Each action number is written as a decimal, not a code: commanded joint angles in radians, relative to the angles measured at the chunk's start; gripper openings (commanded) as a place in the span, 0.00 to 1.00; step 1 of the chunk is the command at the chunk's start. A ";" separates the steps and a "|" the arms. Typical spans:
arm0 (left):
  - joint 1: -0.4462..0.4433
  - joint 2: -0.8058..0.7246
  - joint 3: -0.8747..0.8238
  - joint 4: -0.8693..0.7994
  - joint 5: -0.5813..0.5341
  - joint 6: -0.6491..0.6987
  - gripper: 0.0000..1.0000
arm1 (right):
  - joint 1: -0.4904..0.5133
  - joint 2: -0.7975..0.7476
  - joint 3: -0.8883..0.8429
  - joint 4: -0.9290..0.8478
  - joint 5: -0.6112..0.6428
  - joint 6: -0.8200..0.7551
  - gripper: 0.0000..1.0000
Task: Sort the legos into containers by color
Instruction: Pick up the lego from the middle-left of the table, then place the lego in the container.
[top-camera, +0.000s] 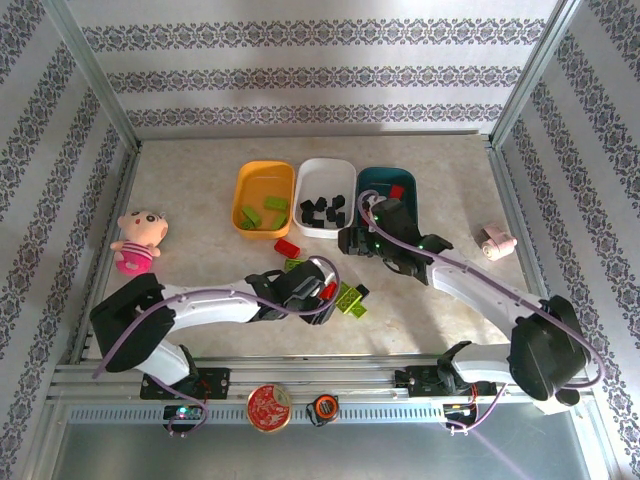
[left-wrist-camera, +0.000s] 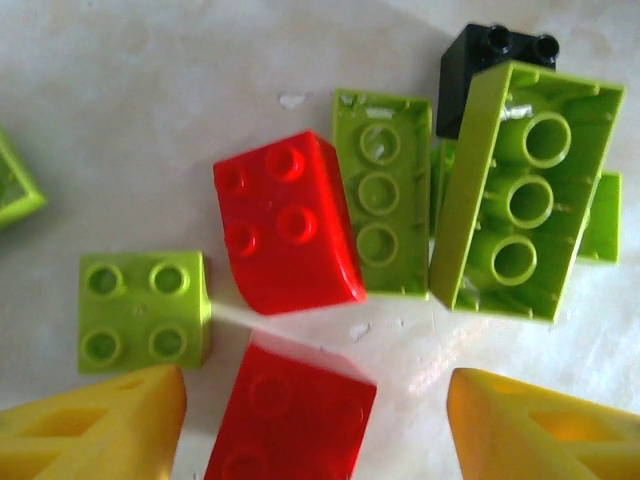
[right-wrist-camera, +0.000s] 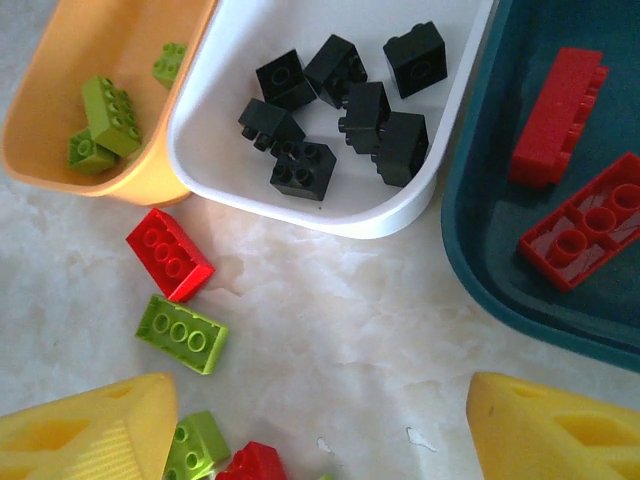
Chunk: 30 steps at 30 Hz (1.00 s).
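Three bins stand in a row toward the far edge of the desk (top-camera: 195, 200). The orange-yellow bin (top-camera: 262, 183) holds lime green legos (right-wrist-camera: 108, 118), the white bin (right-wrist-camera: 195, 150) seven black legos (right-wrist-camera: 345, 95), and the teal bin (right-wrist-camera: 480, 200) two red legos (right-wrist-camera: 575, 225). The left hand (left-wrist-camera: 315, 435) hangs over the loose pile (top-camera: 345, 298) near the middle of the near edge. Its fingers (left-wrist-camera: 90, 430) stand apart with a red brick (left-wrist-camera: 290, 410) lying between them, touched by neither. Just beyond lie a curved red brick (left-wrist-camera: 285, 225), green bricks (left-wrist-camera: 380, 190) and a black brick (left-wrist-camera: 480, 60). The right hand (right-wrist-camera: 320, 440) is spread wide over bare desk just before the white bin, holding nothing
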 joint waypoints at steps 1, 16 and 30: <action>-0.012 0.031 0.032 -0.051 -0.027 0.054 0.65 | -0.001 -0.048 -0.039 0.021 0.013 0.022 0.77; -0.012 -0.048 -0.011 -0.077 -0.002 0.013 0.31 | -0.035 -0.156 -0.117 0.007 0.059 0.051 0.78; 0.194 0.150 0.434 0.118 0.287 -0.012 0.28 | -0.080 -0.471 -0.277 -0.053 0.171 0.102 0.79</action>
